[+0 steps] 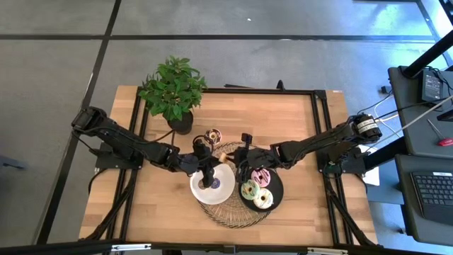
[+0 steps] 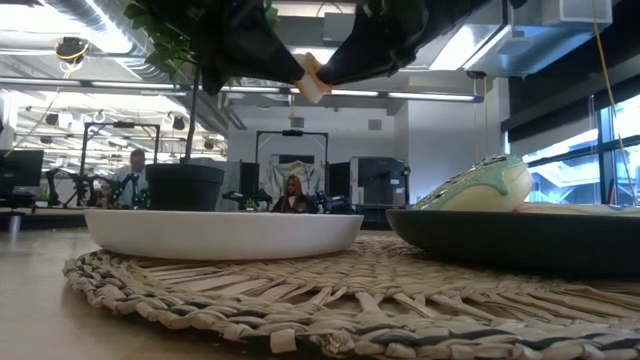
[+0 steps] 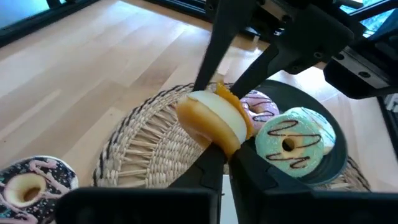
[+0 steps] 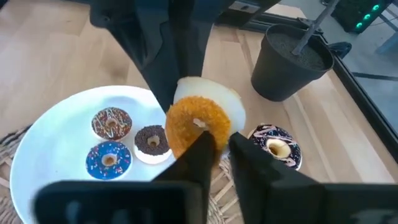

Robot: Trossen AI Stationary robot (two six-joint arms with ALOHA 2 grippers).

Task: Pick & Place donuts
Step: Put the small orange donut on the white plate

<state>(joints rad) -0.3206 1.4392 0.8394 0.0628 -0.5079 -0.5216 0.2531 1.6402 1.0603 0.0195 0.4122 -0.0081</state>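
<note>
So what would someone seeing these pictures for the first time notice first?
Probably the orange-topped ring donut, held in mid-air above the round woven straw mat, with the left gripper and the right gripper both closed on it at once. Next, the round white plate holding three tiny donuts, and the round black plate beside it carrying bigger iced ones.

Orange-topped donut (image 3: 214,121) showing a tan underside; mint-green donut (image 3: 295,142) carrying dark chocolate squiggles; pink-iced donut (image 3: 261,104) lying on the black plate (image 3: 333,158); white plate (image 4: 56,134) bearing a blue sprinkled donut (image 4: 109,157), a brown drizzled donut (image 4: 111,122) and a chocolate-topped donut (image 4: 152,141); dark donut (image 4: 273,145) wearing pale pink swirls; natural woven mat (image 2: 300,300) edged with dark strands
</note>
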